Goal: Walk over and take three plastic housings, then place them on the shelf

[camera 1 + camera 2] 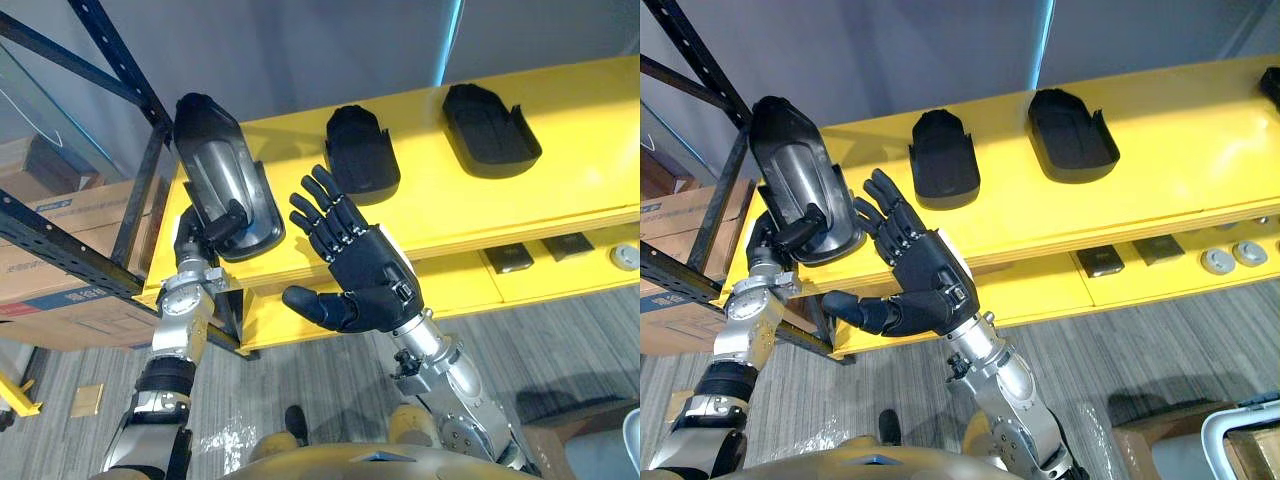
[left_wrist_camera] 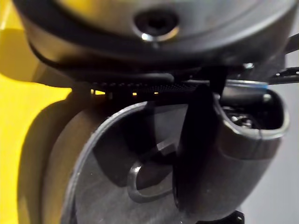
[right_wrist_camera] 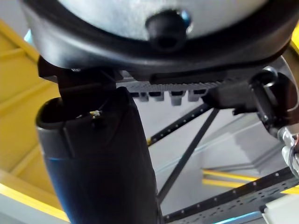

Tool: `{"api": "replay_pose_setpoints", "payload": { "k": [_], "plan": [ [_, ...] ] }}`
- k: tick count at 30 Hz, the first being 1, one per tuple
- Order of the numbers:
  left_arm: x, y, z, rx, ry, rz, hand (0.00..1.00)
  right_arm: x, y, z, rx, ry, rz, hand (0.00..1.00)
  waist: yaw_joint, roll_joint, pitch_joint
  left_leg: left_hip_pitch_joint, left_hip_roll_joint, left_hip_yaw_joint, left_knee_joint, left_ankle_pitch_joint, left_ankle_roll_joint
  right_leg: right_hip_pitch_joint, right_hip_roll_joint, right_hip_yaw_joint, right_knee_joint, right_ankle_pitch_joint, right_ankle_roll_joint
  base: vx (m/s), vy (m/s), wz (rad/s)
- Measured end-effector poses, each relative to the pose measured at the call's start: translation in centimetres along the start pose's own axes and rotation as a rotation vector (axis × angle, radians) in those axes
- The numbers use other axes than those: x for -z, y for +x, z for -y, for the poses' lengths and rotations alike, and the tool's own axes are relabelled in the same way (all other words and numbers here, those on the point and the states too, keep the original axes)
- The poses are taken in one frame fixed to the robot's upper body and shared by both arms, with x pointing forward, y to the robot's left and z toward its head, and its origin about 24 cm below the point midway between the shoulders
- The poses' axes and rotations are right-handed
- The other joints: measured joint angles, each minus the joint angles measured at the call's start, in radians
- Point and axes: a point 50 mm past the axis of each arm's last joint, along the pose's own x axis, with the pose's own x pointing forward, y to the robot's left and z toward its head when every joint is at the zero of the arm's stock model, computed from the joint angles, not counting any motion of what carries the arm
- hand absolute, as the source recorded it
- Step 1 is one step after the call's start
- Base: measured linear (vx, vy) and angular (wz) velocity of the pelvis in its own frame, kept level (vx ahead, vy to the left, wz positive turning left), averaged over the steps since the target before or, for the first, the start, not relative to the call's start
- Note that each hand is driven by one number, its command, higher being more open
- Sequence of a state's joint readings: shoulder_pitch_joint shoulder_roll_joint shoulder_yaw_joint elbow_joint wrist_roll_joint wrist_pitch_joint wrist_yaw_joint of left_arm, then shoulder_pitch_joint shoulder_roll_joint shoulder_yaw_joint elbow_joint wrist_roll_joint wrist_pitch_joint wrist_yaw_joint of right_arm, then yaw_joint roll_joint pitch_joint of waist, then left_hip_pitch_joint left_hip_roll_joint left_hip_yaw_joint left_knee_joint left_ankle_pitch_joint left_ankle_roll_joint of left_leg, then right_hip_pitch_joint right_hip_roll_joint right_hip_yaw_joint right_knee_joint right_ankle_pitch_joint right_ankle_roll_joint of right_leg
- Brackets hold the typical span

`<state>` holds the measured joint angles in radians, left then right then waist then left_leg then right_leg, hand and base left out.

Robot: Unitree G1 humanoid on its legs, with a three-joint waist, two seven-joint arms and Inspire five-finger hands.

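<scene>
My left hand (image 1: 200, 238) is shut on a black plastic housing (image 1: 215, 180) with a grey inner face, the thumb (image 2: 224, 154) hooked over its rim. The housing is tilted up on its lower end at the left end of the yellow shelf (image 1: 560, 190). Two more black housings lie flat on that shelf, one at the middle (image 1: 360, 152) and one further right (image 1: 490, 130). My right hand (image 1: 365, 270) is open with straight fingers, palm facing away from me, in front of the shelf edge just right of the held housing, holding nothing.
A black rack frame (image 1: 110, 60) rises at the left with cardboard boxes (image 1: 60, 260) behind it. The lower yellow shelf carries small dark parts (image 1: 510, 258) and a round piece (image 1: 625, 256). A white bin (image 1: 1240, 440) sits on the floor at the right.
</scene>
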<state>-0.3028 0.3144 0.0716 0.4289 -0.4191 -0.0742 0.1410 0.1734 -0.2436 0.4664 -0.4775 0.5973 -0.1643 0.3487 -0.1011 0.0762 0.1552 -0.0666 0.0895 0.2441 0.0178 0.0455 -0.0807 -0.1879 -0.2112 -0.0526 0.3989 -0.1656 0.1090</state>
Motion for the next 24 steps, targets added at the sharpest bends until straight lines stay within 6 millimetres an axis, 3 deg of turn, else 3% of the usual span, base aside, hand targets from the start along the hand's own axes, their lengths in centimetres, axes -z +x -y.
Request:
{"api": "replay_pose_setpoints", "payload": {
  "k": [6, 7, 14, 24],
  "plan": [
    [-2.9, 1.7, 0.8, 0.027, -0.036, 0.067, 0.00, -1.4, 1.3, -0.4, -0.063, -0.037, 0.061, 1.00, 0.006, 0.002, 0.070, -0.033, -0.001, 0.008, 0.027, 0.014, 0.000, -0.038, -0.010, 0.004, 0.037, -0.008, -0.001, -0.01, -0.011, 0.02],
    [-3.3, 1.9, 1.0, 0.038, -0.047, 0.073, 1.00, -1.5, 1.5, -0.4, -0.070, -0.042, 0.062, 1.00, 0.008, 0.006, 0.085, -0.034, -0.004, 0.009, 0.029, 0.011, 0.002, -0.041, -0.013, 0.004, 0.044, -0.012, 0.001, -0.04, -0.011, 0.04],
    [-6.7, 3.2, 1.2, 0.070, -0.021, 0.146, 1.00, -2.4, 1.9, -0.8, -0.113, -0.074, 0.070, 1.00, 0.013, 0.014, 0.146, -0.095, -0.003, 0.042, 0.069, 0.009, 0.003, -0.112, -0.028, 0.021, 0.094, -0.020, 0.008, -0.03, -0.015, 0.01],
    [-8.1, 4.1, 1.4, 0.028, -0.022, 0.135, 1.00, -2.7, 2.0, -0.6, -0.072, -0.100, 0.081, 1.00, 0.013, 0.011, 0.163, -0.095, -0.007, 0.051, 0.066, 0.014, 0.003, -0.121, -0.032, 0.029, 0.101, -0.017, 0.013, 0.00, -0.002, -0.01]
  ]
}}
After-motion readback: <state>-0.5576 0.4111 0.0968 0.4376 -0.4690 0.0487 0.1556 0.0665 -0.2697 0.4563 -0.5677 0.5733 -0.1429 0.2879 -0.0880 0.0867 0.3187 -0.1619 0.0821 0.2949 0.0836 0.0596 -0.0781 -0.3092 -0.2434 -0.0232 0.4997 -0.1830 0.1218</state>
